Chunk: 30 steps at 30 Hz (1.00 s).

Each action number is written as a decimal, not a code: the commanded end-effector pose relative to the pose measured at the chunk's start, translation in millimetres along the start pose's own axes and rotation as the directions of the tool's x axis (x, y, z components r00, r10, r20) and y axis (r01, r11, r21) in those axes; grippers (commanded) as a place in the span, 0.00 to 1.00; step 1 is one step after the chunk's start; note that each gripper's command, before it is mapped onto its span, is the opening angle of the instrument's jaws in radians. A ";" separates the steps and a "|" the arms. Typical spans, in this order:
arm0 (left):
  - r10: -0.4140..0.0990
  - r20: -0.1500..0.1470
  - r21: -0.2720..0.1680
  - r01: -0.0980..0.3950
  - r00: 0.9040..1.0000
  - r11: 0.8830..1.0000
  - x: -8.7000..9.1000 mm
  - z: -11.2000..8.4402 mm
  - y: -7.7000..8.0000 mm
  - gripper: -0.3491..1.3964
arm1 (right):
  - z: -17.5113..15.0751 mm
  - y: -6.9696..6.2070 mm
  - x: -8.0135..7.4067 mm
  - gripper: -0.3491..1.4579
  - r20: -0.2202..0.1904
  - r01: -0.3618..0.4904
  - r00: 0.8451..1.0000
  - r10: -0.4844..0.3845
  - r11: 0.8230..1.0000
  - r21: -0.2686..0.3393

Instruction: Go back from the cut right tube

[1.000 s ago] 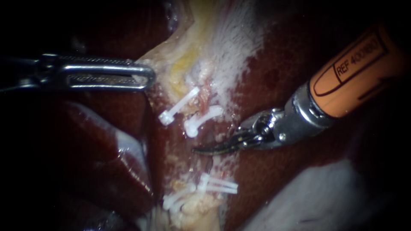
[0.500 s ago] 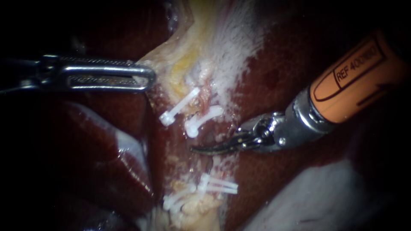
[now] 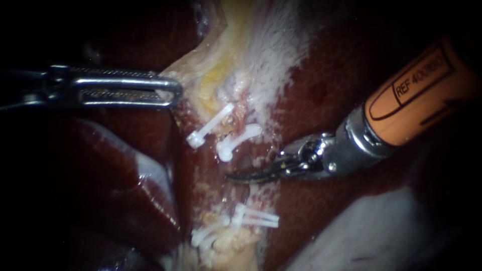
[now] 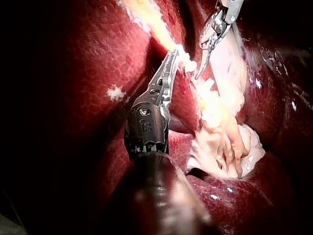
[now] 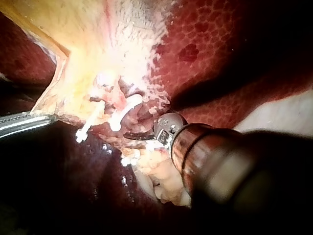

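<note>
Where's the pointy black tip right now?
In the endoscope view, my right instrument points into the gap between the upper clips and lower clips.

The dark red liver (image 3: pixel 311 216) served as the bed that carried everything, its mottled surface showing on both sides of the field. Directly on it lay the pale tissue band (image 3: pixel 221 75), yellowish and fatty, running down the middle. The upper clips (image 3: pixel 211 124), two white ones side by side, sat across its higher part, and the lower clips (image 3: pixel 256 217), a small white cluster, sat across its lower part, with a bare gap between the groups. A smooth whitish mass (image 3: pixel 371 236) rested against the liver near the endoscope view's lower right.
</note>
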 end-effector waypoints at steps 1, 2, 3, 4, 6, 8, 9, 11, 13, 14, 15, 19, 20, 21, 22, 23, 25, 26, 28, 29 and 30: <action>0.000 0.000 0.000 0.000 1.000 1.000 0.0 0.0 0.0 0.06 | 0.0 0.0 0.0 0.31 0.000 0.007 1.000 -0.007 1.000 0.000; 0.000 0.000 0.000 0.000 1.000 1.000 0.0 0.0 0.0 0.06 | 0.0 0.0 0.0 0.32 0.000 0.007 1.000 -0.007 1.000 0.000; 0.000 0.000 0.000 0.000 1.000 1.000 0.0 0.0 0.0 0.06 | 0.0 0.0 -0.1 0.33 0.000 0.013 1.000 -0.013 1.000 0.000; 0.000 0.000 0.000 0.000 1.000 1.000 0.0 0.0 0.0 0.06 | 0.0 0.0 -0.1 0.36 -0.002 0.019 1.000 -0.019 1.000 -0.002; 0.000 0.000 0.000 0.000 1.000 1.000 0.0 0.0 0.0 0.06 | 0.0 0.0 -0.1 0.39 -0.004 0.025 1.000 -0.025 1.000 0.000; 0.000 0.000 0.000 0.000 1.000 1.000 0.1 0.0 0.0 0.06 | -0.1 0.1 -0.1 0.43 -0.004 0.025 1.000 -0.025 1.000 0.000; 0.000 0.000 0.000 0.000 1.000 1.000 0.1 0.0 0.0 0.06 | -0.1 0.1 -0.1 0.45 -0.005 0.031 1.000 -0.031 1.000 0.000; 0.001 0.000 0.000 -0.001 1.000 1.000 0.1 0.0 0.0 0.06 | -0.2 0.1 -0.2 0.48 -0.006 0.037 0.999 -0.037 0.999 0.003; 0.001 0.000 0.000 -0.001 1.000 1.000 0.1 0.0 0.0 0.06 | -0.3 0.1 -0.3 0.54 -0.009 0.049 0.999 -0.049 0.999 0.001; 0.001 0.000 0.000 -0.001 1.000 1.000 0.2 -0.1 0.0 0.06 | -0.4 0.1 -0.3 0.56 -0.008 0.049 0.999 -0.049 0.999 0.001; 0.001 0.000 0.000 -0.001 1.000 1.000 0.2 -0.1 0.0 0.06 | -0.5 0.2 -0.4 0.58 -0.008 0.056 0.998 -0.056 0.998 0.002; 0.001 0.000 0.001 -0.001 1.000 1.000 0.3 -0.1 0.1 0.06 | -1.3 0.3 -1.1 0.63 -0.010 0.076 0.997 -0.076 0.997 0.001; 0.002 0.000 0.001 -0.002 1.000 1.000 0.3 -0.1 0.1 0.06 | -1.7 0.4 -1.4 0.64 -0.011 0.083 0.996 -0.083 0.997 0.001; 0.002 0.000 0.001 -0.002 1.000 1.000 0.3 -0.1 0.1 0.06 | -2.0 0.4 -1.6 0.66 -0.010 0.090 0.996 -0.090 0.996 0.001; 0.002 0.000 0.001 -0.002 1.000 1.000 0.3 -0.1 0.2 0.06 | -2.3 0.5 -1.9 0.68 -0.009 0.097 0.995 -0.097 0.995 0.003; 0.002 0.000 0.001 -0.002 1.000 1.000 0.4 -0.2 0.2 0.06 | -2.8 0.6 -2.2 0.70 -0.012 0.110 0.994 -0.110 0.994 0.000; 0.002 0.000 0.002 -0.002 1.000 1.000 0.4 -0.2 0.3 0.06 | -3.5 0.8 -2.8 0.72 -0.016 0.136 0.991 -0.136 0.991 -0.002; 0.002 0.000 0.002 -0.002 1.000 1.000 0.5 -0.2 0.4 0.06 | -4.1 0.8 -3.1 0.72 -0.018 0.159 0.987 -0.159 0.987 -0.003; 0.002 0.000 0.002 -0.002 1.000 1.000 0.5 -0.2 0.4 0.06 | -4.8 0.9 -3.5 0.74 -0.025 0.197 0.980 -0.197 0.980 -0.006; 0.003 0.000 0.002 -0.003 1.000 1.000 0.6 -0.2 0.5 0.06 | -5.3 0.9 -3.6 0.75 -0.030 0.227 0.973 -0.227 0.974 -0.010; 0.003 0.000 0.002 -0.003 1.000 1.000 0.6 -0.2 0.5 0.06 | -5.7 0.9 -3.7 0.76 -0.032 0.252 0.967 -0.253 0.968 -0.017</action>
